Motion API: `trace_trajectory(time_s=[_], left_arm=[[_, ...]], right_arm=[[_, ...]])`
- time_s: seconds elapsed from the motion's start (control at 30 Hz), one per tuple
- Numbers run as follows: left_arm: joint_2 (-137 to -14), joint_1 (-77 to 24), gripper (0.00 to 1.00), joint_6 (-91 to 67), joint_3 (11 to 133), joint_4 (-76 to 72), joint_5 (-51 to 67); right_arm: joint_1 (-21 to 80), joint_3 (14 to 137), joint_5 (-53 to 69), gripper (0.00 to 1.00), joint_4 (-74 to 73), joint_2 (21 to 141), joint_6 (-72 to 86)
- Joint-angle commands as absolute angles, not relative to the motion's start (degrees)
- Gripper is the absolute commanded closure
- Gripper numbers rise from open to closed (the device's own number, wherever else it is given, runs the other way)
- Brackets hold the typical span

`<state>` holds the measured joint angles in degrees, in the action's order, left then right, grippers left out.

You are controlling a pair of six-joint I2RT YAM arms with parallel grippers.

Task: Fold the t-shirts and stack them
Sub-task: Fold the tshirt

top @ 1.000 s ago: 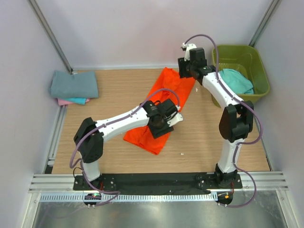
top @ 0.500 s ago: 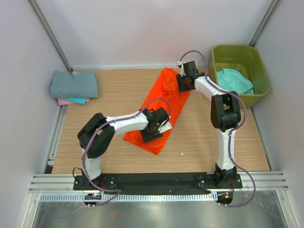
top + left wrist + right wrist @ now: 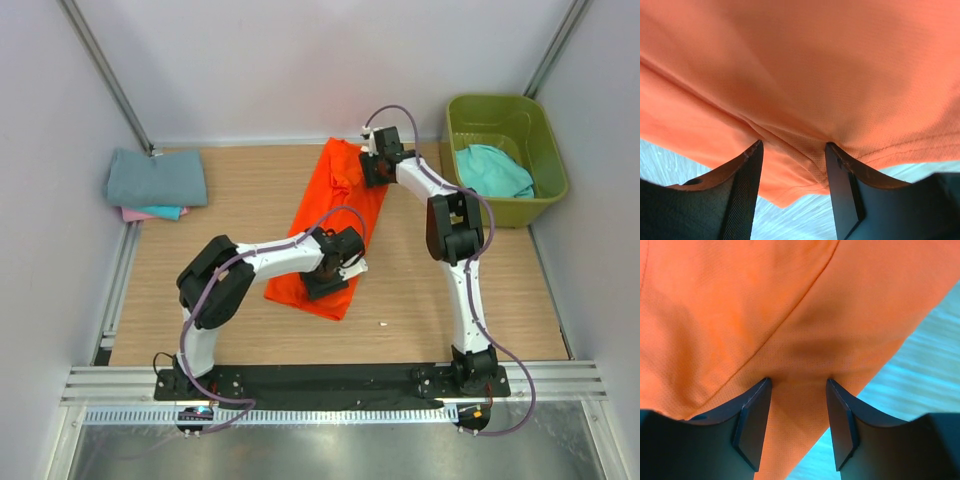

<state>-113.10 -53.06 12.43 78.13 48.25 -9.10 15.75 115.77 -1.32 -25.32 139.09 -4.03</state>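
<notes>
You've got the orange t-shirt (image 3: 318, 200) lying as a long folded strip, diagonal across the middle of the counter (image 3: 250, 190), far end up by the back wall, near end pointing at the left arm's base; left hand (image 3: 325, 283) sits on the near end, right hand (image 3: 372, 170) on the far end's right edge; left wrist view: fingers (image 3: 747, 170) part-way closed with a gathered pleat and the hem of the orange cloth in the gap, creases running into it, so read it as pressing on the shirt; right wrist view: fingers (image 3: 752, 410) at a similar spacing, orange cloth filling the gap down past the tips with a seam running diagonally above them, also pressing on the shirt; in both wrist views the cloth is sharp and the counter behind it is smeared; stack at the far-left corner of the counter: folded grey-blue t-shirt (image 3: 155, 178) on top, pink t-shirt (image 3: 135, 214) and teal t-shirt (image 3: 168, 212) edges poking out underneath on the near side; well apart from the orange one; olive-green tub (image 3: 545, 135) stands at the far-right corner, on the counter's wood top, with a crumpled teal t-shirt (image 3: 495, 170) inside it, bunched toward the near-left side; small white speck on the counter near the right arm, too small to identify.
</notes>
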Motion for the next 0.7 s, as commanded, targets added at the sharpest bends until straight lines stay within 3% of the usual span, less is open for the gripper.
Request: trace_trajectory(time_s=[0.0, 0.5, 0.67], left_arm=[[-116.8, -56.5, 0.45, 9.3, 78.1, 46.2, -2.7], [-120.7, -61.3, 0.45, 6.6, 86.7, 49.5, -1.6], [-115.9, -61.3, 0.43, 6.4, 85.3, 49.7, -5.4]], right_arm=[[17.8, 120.0, -0.8, 0.46, -25.1, 142.1, -5.0], [21.9, 123.6, 0.6, 0.45, -24.8, 142.8, -3.9], [21.2, 121.2, -3.8, 0.45, -26.1, 138.2, -4.3]])
